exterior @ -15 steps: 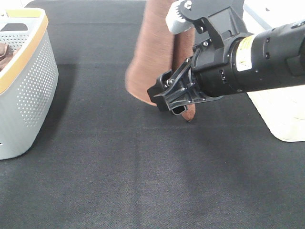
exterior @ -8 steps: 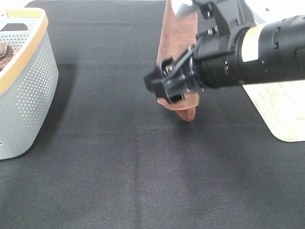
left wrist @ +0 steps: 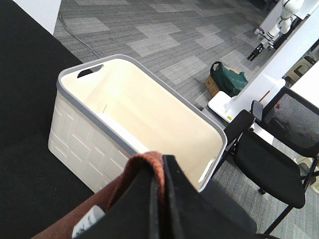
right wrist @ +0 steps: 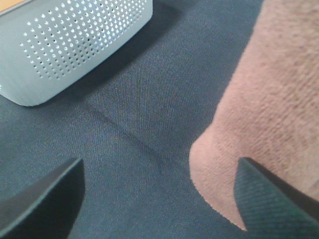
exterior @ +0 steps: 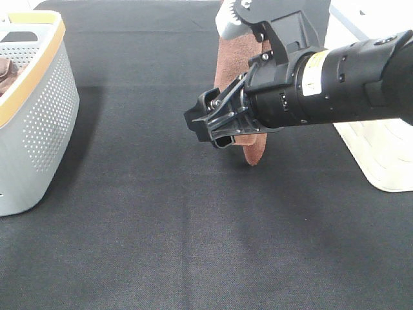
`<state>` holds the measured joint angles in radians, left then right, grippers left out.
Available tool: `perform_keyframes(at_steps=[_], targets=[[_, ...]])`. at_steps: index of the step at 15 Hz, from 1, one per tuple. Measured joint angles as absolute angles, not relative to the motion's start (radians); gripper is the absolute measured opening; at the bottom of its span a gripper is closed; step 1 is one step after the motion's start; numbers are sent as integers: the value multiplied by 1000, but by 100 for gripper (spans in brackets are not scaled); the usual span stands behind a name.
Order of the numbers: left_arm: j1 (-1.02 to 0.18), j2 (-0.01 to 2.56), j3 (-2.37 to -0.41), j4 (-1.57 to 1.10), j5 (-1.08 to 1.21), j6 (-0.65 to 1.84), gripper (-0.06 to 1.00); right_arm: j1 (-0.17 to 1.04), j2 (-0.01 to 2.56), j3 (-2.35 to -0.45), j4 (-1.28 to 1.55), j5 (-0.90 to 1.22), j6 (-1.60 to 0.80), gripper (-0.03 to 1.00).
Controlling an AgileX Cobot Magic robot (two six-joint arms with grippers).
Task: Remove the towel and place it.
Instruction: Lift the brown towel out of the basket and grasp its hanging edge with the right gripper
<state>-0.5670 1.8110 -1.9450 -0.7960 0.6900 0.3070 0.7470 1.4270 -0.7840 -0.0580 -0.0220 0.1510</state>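
Observation:
The reddish-brown towel (exterior: 233,59) hangs down above the black table, its lower tip (exterior: 253,150) near the cloth. My left gripper (left wrist: 160,172) is shut on the towel's upper edge (left wrist: 135,172), with a white tag (left wrist: 88,222) beside it. That gripper is out of sight in the exterior view, above its top edge. My right gripper (exterior: 216,126) is in front of the towel and points left. Its fingers stand wide apart and empty in the right wrist view (right wrist: 159,199), with the towel (right wrist: 271,99) hanging just beside them.
A grey perforated basket with a yellow rim (exterior: 39,123) stands at the left edge and shows in the right wrist view (right wrist: 75,45); a dark brown cloth (exterior: 5,71) lies in it. A cream basket (exterior: 381,158) stands at the right, seen empty (left wrist: 75,124). A black chair (left wrist: 271,154) stands off the table.
The towel has swung to the right and now hangs narrower. My right arm has shifted a little to the left in front of it.

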Motion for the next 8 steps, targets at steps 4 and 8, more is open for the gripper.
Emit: perform_keyframes(at_steps=[4,8], targets=[[-567,1795,-1945,-796,716,307,0,747,1427,-784,-53,-13,153,82],[-567,1745,-1945,-796,734,307,0,747,1427,-784,-20,-8,154,85]])
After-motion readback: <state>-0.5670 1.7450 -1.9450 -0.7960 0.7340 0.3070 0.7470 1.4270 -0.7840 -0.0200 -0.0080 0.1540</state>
